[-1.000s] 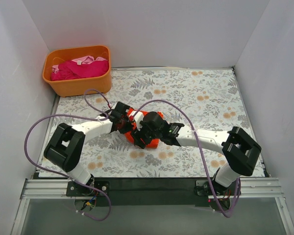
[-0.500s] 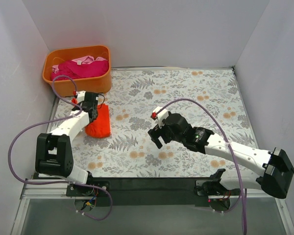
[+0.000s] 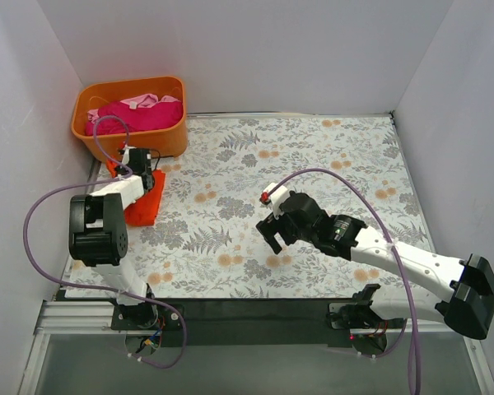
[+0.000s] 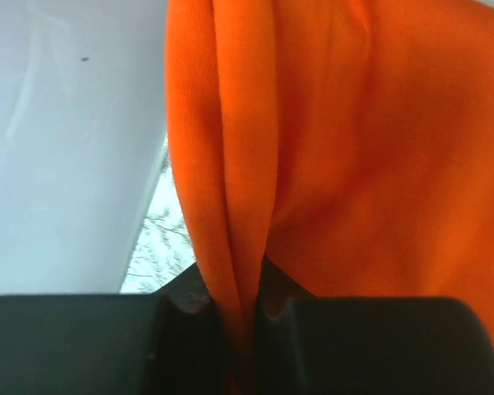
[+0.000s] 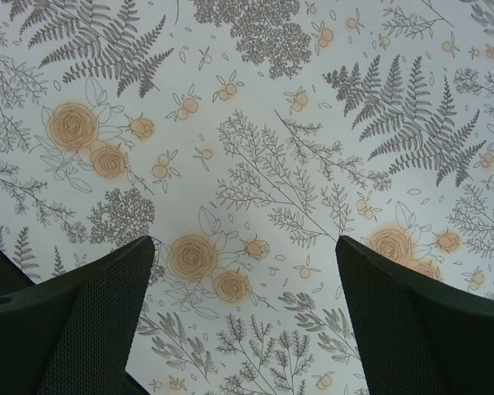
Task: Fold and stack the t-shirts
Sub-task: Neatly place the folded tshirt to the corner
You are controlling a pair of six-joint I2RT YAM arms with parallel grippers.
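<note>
Rigid orange plastic tub at the far left corner, close beside the white enclosure walls, tabletop printed with grey ferns and pale orange roses, black strip along its near edge, aluminium rail just in front.

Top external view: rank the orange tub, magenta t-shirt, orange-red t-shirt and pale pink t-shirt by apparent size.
1. orange tub
2. magenta t-shirt, bunched inside it
3. orange-red t-shirt, folded, partly hidden by the left hand
4. pale pink t-shirt, only a sliver showing
</note>
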